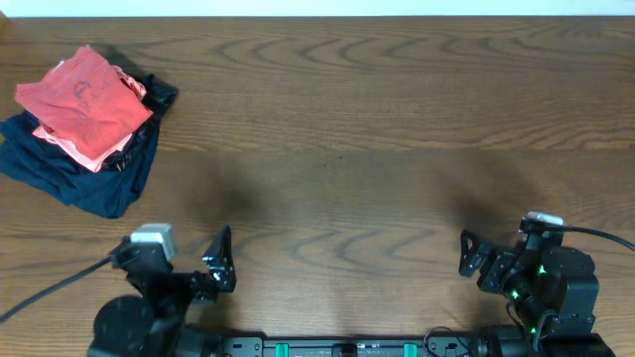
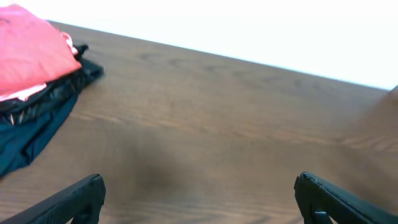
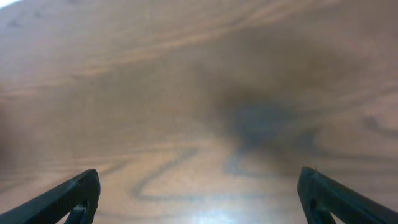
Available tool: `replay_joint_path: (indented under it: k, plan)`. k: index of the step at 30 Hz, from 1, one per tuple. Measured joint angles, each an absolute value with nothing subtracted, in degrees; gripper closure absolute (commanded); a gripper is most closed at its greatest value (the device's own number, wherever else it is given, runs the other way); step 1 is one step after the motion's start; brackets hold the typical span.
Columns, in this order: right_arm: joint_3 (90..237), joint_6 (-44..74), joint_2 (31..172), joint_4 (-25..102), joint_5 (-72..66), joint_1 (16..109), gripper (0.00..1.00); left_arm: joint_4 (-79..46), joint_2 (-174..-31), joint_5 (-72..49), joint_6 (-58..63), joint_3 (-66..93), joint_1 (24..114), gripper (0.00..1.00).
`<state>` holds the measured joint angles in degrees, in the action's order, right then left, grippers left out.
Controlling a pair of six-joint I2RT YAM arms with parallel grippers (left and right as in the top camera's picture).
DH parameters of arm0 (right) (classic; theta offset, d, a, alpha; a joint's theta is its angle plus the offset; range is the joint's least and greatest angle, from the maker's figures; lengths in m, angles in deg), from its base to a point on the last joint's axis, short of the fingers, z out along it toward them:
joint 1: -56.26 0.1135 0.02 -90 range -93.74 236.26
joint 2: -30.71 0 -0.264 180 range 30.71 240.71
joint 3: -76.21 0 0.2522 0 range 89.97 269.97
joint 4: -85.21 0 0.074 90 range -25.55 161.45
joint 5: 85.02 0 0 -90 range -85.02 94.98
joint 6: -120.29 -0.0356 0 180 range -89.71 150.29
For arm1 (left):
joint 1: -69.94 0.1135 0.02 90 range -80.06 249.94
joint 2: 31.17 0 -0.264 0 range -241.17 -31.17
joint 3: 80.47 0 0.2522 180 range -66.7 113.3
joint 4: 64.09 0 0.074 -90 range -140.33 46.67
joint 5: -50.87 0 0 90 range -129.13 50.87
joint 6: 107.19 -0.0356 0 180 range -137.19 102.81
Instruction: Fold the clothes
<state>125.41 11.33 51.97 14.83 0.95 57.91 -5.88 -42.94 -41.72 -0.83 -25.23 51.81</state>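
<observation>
The red T-shirt (image 1: 84, 91) lies folded on top of a pile at the far left of the table, a faint dark graphic showing on it. It also shows at the upper left of the left wrist view (image 2: 28, 53). My left gripper (image 1: 216, 263) is open and empty near the front edge, far from the pile; in its wrist view (image 2: 199, 190) only bare wood lies between the fingers. My right gripper (image 1: 468, 256) is open and empty at the front right, with only wood between its fingers (image 3: 199, 186).
Under the red shirt lie a salmon-pink folded garment (image 1: 81, 149) and a navy blue garment (image 1: 94, 183), both also in the left wrist view (image 2: 22, 93) (image 2: 28, 134). The wooden table (image 1: 347, 129) stretches wide between the arms and the back edge.
</observation>
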Motion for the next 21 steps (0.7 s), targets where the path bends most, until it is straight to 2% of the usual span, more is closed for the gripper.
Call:
replay_joint_path:
  k: [9, 21]
  plan:
    - [125.2, 11.2, 52.0, 8.0, 1.0, 57.9, 0.01, -3.9, -42.6, -41.8, -0.7, -25.2, 51.8, 0.02]
    - [125.1, 11.2, 51.9, 7.6, 1.0, 57.9, 0.01, 5.3, -42.6, -42.1, -0.7, -25.3, 51.8, 0.02]
